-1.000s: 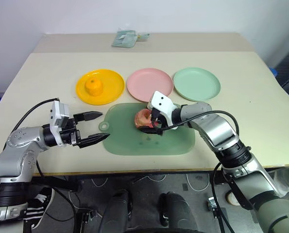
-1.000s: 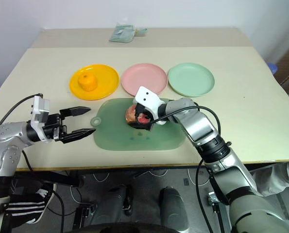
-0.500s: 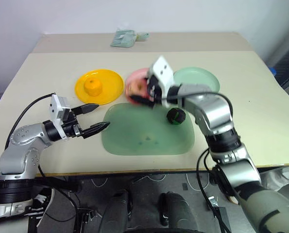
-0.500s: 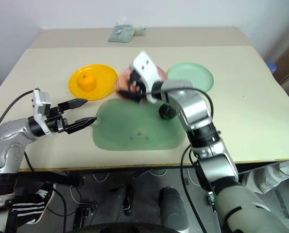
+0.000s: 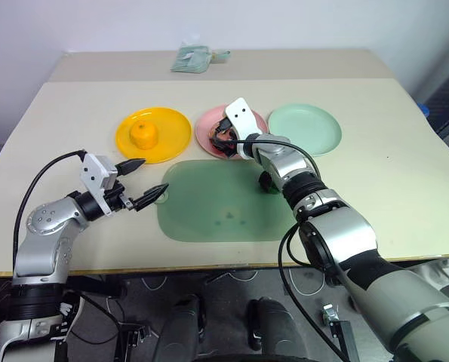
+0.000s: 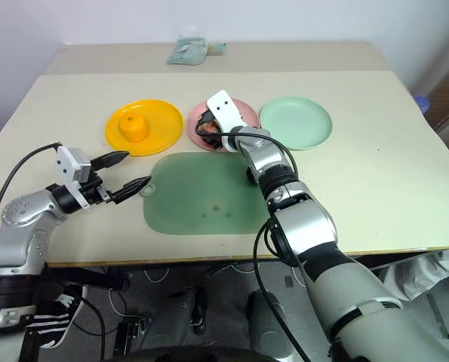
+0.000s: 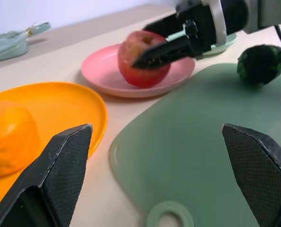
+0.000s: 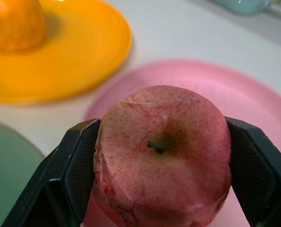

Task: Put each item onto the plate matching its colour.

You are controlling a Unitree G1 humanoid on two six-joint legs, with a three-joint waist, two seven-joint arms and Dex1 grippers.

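Right pincer point(image 8: 161, 189) is clamping the round pinkish-red apple point(image 8: 163, 153) over the pale pink round plastic plate point(image 5: 212, 130). Left pincer point(image 7: 159, 189) is hovering spread wide, holding nothing, beside the translucent green rounded board point(image 5: 224, 200).

A: What sits between the right gripper's point(image 8: 161, 189) jaws?
B: The apple point(image 7: 144, 57), on the middle plate point(image 7: 107, 75).
A: And before the left gripper's point(image 5: 143, 183) jaws?
B: The board point(image 5: 209, 211), the bumpy ball point(image 7: 258, 63) on its far edge.

Green board point(image 5: 209, 207) ahead of left claw point(image 5: 150, 183); right arm point(image 5: 284, 162) across its far corner.
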